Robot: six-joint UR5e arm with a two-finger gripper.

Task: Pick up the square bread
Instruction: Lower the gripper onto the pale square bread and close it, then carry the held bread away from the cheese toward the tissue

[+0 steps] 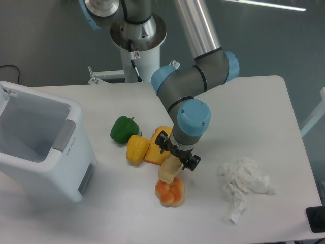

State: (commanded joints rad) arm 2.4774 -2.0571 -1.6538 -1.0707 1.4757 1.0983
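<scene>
Bread (169, 171) sits a little below the middle of the bench (264, 107), a small pale cream block leaning on the round orange bun (170, 192) at its 6 o'clock and touching the flat orange toast slice (158, 145) at its 11 o'clock. That crowding explains the arm's pose: the end effector (175, 154) hangs straight over the top of the block, its two black fingers spread, one showing at the block's 10 o'clock and the other at its 3 o'clock. The fingers look set diagonally so that they can drop into the free gaps beside the block rather than onto the toast or the bun. The jaws are apart and hold nothing; whether the tips already touch the bread cannot be told from this view.

At 9 o'clock from the bread lies a yellow pepper (136, 148), touching the toast, with a green pepper (123, 129) just beyond it at 10 o'clock. A crumpled white tissue (244, 183) lies well apart at 3 o'clock, clear of the approach. A white bin (76, 152) stands at the far 9 o'clock edge.

My judgement is that the approach is nearly finished and the squeeze remains; the block's soft, tilted perch on the bun may let it roll or nudge the bun.
</scene>
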